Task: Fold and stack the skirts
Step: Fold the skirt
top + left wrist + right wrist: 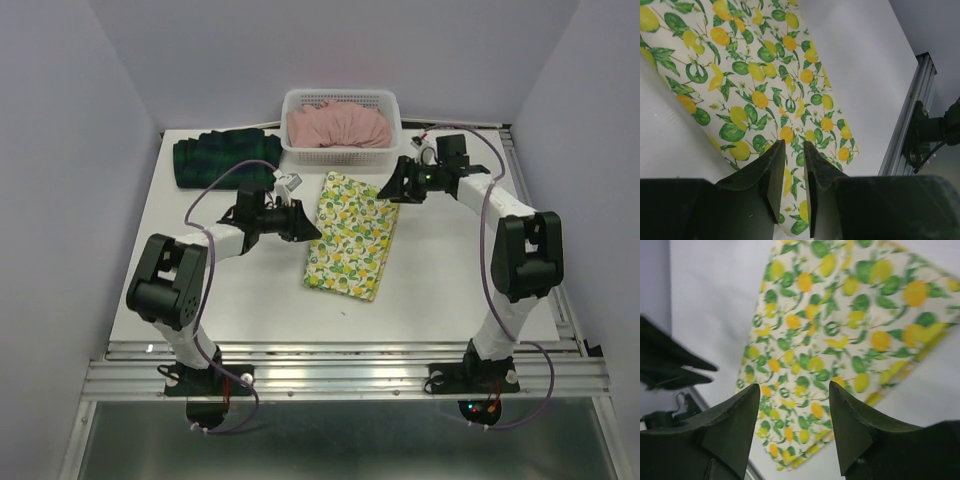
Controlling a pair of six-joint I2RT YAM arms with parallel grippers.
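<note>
The lemon-print skirt (pixel 350 235) lies folded into a long rectangle at the table's middle. It also shows in the left wrist view (pixel 755 90) and the right wrist view (pixel 840 335). The plaid skirt (pixel 228 157) lies folded at the back left. The pink skirt (pixel 338 125) is bunched in the white basket (pixel 392 110). My left gripper (pixel 310 228) (pixel 794 146) hovers at the lemon skirt's left edge, its jaws a narrow gap apart and empty. My right gripper (pixel 388 190) (pixel 795 386) is open and empty above the skirt's far right corner.
The basket stands at the back centre, against the wall. A metal rail (pixel 905 125) runs along the table's right edge. Bare white table (pixel 450 290) lies to the right of and in front of the lemon skirt.
</note>
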